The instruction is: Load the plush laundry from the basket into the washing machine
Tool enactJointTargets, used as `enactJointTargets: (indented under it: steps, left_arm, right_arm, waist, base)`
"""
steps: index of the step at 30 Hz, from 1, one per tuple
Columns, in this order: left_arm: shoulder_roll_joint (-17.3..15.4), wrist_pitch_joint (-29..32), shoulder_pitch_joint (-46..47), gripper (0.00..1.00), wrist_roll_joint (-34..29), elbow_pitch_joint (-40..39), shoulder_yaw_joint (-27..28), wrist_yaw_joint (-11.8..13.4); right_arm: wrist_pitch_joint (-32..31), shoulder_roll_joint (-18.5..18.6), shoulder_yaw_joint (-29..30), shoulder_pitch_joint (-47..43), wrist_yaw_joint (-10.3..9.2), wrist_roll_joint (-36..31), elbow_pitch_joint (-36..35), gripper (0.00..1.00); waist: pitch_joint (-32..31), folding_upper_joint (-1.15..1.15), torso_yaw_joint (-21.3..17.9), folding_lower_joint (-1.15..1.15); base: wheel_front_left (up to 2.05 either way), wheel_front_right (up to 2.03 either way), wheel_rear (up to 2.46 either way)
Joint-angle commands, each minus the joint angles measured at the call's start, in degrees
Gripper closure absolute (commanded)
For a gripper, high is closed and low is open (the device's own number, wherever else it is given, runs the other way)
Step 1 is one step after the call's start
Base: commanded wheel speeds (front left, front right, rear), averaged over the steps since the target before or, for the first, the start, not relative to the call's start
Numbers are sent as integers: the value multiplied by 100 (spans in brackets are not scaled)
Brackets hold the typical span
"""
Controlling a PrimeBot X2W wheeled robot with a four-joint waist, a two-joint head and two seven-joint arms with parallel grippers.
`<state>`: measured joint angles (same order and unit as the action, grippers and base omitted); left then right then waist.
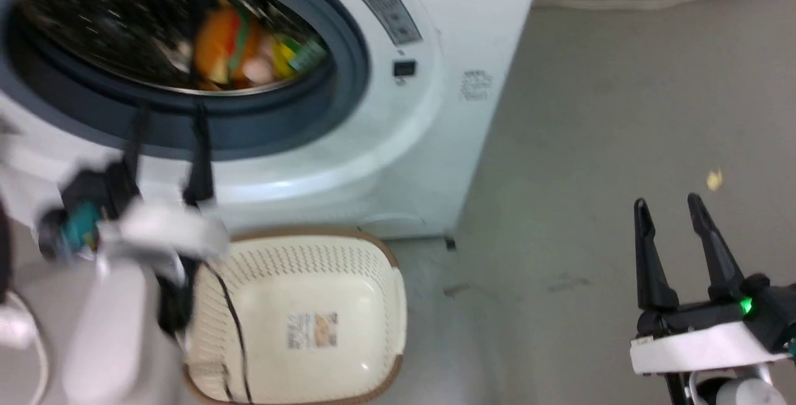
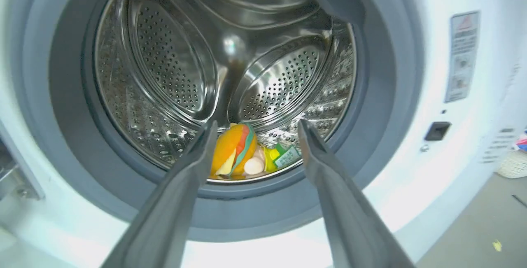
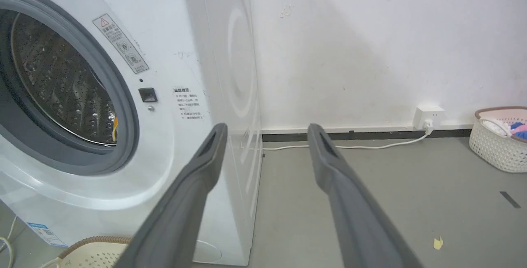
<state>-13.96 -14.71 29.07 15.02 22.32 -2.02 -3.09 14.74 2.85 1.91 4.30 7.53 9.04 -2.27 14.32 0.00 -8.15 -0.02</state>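
Observation:
The plush laundry lies on the floor of the washing machine's steel drum: an orange hamburger plush with pale pink, yellow and green-tagged pieces beside it. My left gripper hangs open just outside the grey door seal, nothing between its fingers. The cream basket sits on the floor below the washer, holding only its barcode label. My right gripper stands open over the grey floor at the right, empty, and its own wrist view shows its two fingers apart.
A second white basket with clothes stands by the far wall, next to a wall socket and a white cable. A small yellow scrap lies on the grey floor. A black cable crosses the cream basket's left side.

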Motion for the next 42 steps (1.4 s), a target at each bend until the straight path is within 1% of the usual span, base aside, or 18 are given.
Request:
enactJointTargets:
  steps: [1,5,8,10,14,21,28,29,42]
  left_arm:
    - [162,-27,-449,0,-27,-319,74,86]
    - [448,-28,-1378,0,-219,-1084,47,174]
    - [612,-28,-1874,0,-351,-1412,21,211]
    - [694,-28,-2176,0,-516,-1538,-10,298]
    - [835,-29,-2610,0,-699,-1621,-38,420]
    - [969,-29,-3020,0,-928,-1526,-208,433]
    - [1021,-29,-3059,0,-912,-1394,-175,465]
    - [1000,1,-3010,100,-902,-1390,-188,446]
    - [998,105,-3003,100,-936,-1433,-170,437]
  right_arm:
    - [26,3,2,-112,-4,-36,-1,0]
    - [26,3,-36,-245,-4,-75,6,0]
    - [26,3,-44,-337,-4,-85,26,0]
    - [26,3,-41,-419,-4,-80,44,0]
    - [26,3,-83,-653,-4,-68,134,0]
    - [26,3,-258,-887,-4,-193,233,0]
    - [26,3,-284,-877,-4,-146,243,0]
    - [0,-1,-274,-794,0,-177,227,100]
    - [-99,-1,-264,-764,1,-223,226,100]
  waist:
    - [-416,0,302,2]
    - [-609,0,398,2]
    - [-744,0,443,2]
    - [-851,0,476,2]
    - [-985,0,527,2]
    - [-1071,0,606,2]
    - [-1062,0,644,2]
    - [-1062,0,645,3]
    - [-1084,0,658,3]
  base:
    - [0,0,0]
    - [0,0,0]
    - [0,0,0]
    - [0,0,0]
    - [0,0,0]
    - [0,0,0]
    - [0,0,0]
    - [0,0,0]
    - [0,0,0]
